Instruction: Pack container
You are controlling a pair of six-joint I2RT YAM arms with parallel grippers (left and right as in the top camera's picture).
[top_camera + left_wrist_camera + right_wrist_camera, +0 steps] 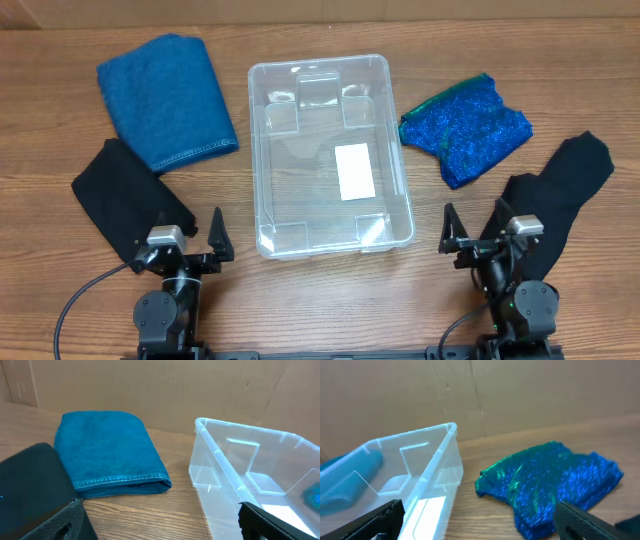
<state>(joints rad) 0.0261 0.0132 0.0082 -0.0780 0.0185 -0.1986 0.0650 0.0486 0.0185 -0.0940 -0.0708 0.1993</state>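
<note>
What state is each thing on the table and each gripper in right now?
Container: upright, empty.
Blue towel: folded, not packed.
Sparkly blue-green cloth: crumpled, not packed.
Left black cloth: lying flat, not packed.
Right black cloth: lying flat, not packed.
Left gripper: open, empty.
Right gripper: open, empty.

The left arm (165, 305) and right arm (528, 298) are black, grey-capped.

Both arms crouch low and folded, well apart from each other. The left arm (168, 292) points forward, its jaws spread wide with nothing between them. The right arm (522, 290) sits the same way, jaws parted and empty.
</note>
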